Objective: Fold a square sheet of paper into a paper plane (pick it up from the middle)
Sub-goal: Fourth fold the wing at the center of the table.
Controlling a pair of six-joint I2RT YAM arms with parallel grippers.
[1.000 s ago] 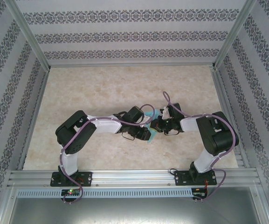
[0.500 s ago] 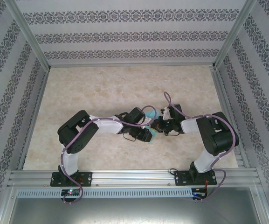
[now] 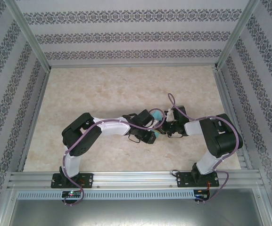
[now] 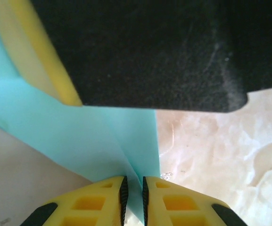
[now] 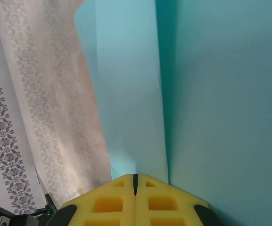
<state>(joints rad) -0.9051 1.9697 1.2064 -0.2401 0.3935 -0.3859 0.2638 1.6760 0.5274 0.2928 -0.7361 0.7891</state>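
square sheet of paper (image 4: 103, 141) resting on the table (image 3: 103, 89), near its middle and a little to the right, between the two wrists. already creased, with one long straight fold line and overlapping layers seen from the right wrist, and a raised ridge running into the fingers seen from the left wrist. not yet pinched on that ridge by the left gripper (image 4: 133, 186), jaws part open around it. clamped by the right gripper (image 5: 135, 179), jaws pressed fully together on the paper's edge. judged partway: first folds made, no slender pointed dart yet, nose and wing folds probably left to do
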